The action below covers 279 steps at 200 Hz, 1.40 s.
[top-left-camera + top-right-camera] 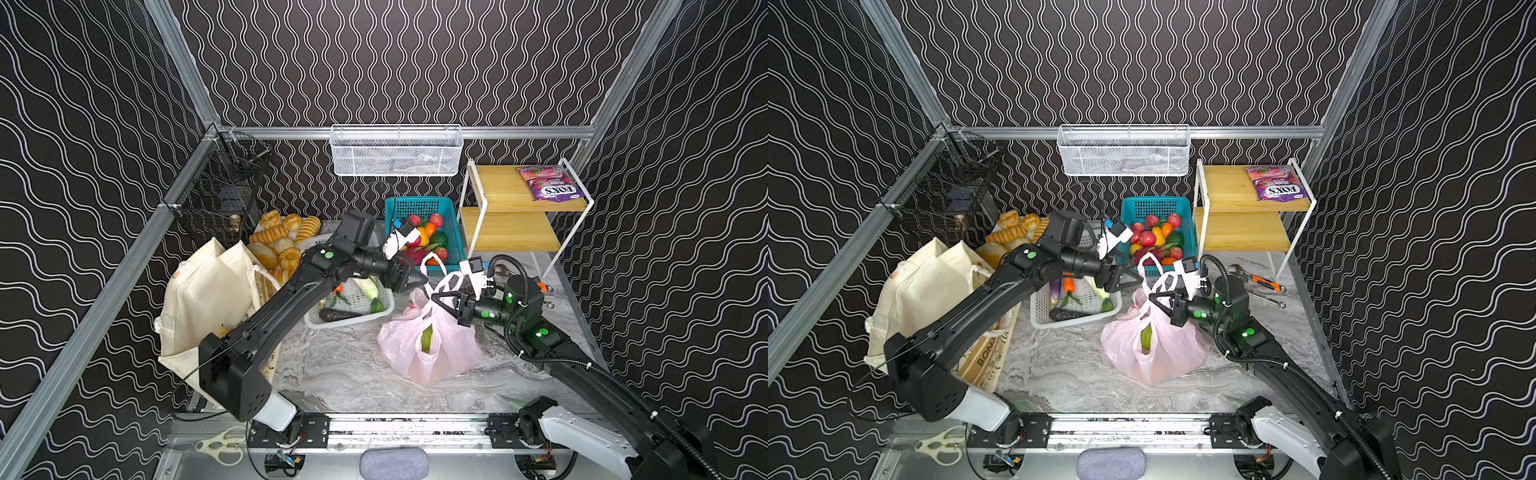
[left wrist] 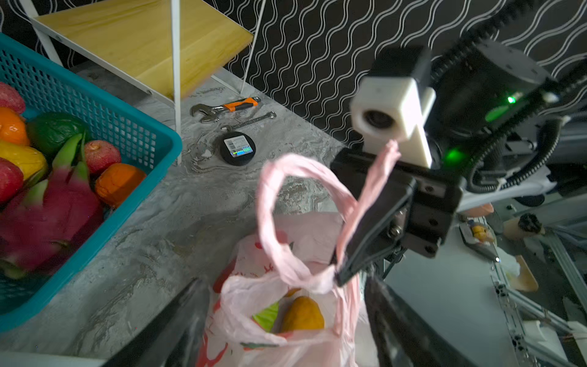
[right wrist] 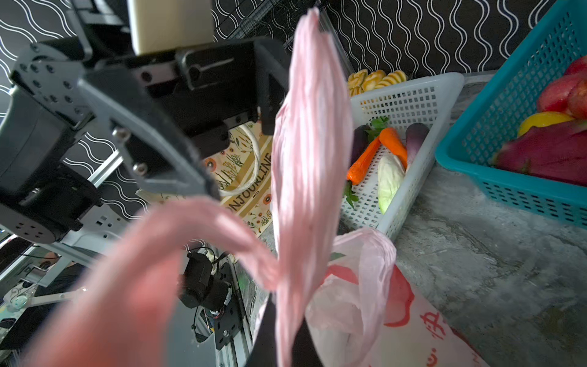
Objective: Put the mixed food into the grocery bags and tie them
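pink plastic bag [image 1: 428,345] sits filled on the surface [image 1: 340,365], a little toward four o'clock of its middle, with the teal basket [image 1: 415,206] at twelve o'clock of it and the cream tote [image 1: 208,291] well apart at nine o'clock. we judge the step in hand to be tying its handles. to do it well, we should keep one handle loop [image 2: 270,197] raised and taut, pass the free one through it, then draw both apart evenly, so the thin film neither tears nor tips the green vegetable [image 2: 301,314] out. our right claw [image 2: 341,276] is clenched, pinching that loop near its base. our left claw [image 1: 417,279] stands spread wide just past the bag toward twelve o'clock, grasping nothing. whether a handle brushes it we cannot tell.
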Motion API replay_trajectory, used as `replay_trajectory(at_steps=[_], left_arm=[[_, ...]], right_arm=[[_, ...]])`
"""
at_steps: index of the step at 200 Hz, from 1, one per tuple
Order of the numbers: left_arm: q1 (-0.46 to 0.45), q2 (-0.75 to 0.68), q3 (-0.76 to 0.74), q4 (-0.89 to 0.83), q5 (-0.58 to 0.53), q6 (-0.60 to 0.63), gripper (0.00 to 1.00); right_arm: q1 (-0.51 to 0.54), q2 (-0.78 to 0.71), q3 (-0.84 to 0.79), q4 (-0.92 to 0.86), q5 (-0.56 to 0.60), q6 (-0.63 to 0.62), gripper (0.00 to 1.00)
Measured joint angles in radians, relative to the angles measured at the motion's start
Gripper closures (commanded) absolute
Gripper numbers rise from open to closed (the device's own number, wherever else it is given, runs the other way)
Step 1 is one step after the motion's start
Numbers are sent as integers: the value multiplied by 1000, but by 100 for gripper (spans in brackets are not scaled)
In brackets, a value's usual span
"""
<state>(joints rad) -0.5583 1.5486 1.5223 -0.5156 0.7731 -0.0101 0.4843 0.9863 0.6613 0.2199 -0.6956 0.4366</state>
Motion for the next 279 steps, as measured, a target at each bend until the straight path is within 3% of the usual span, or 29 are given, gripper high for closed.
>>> replay_trajectory(at_steps=[31,67,99,182,212,244,279], left_arm=[[11,78,100,3,67,-24,55],[13,86,127,-37,129,-6,100],[13,5,54,-14,109,-23,100],[-2,-225,-289,114,-21,-329,100],[-108,-247,-373,219,-10,-425,100],[-244,-192,-336,230,-64,-434,100],[-290,-175,-351,225,-145,-428,100]], right_arm=[[0,3,8,-16,-17,-11,100],[0,11,23,-30,-19,-13,100],[-6,14,39,-45,18,7,100],[-24,-4,21,5,73,178,100],[-29,-5,29,6,82,208,100],[-29,-2,51,-22,80,226,100],[-29,1,55,-67,81,233,100]])
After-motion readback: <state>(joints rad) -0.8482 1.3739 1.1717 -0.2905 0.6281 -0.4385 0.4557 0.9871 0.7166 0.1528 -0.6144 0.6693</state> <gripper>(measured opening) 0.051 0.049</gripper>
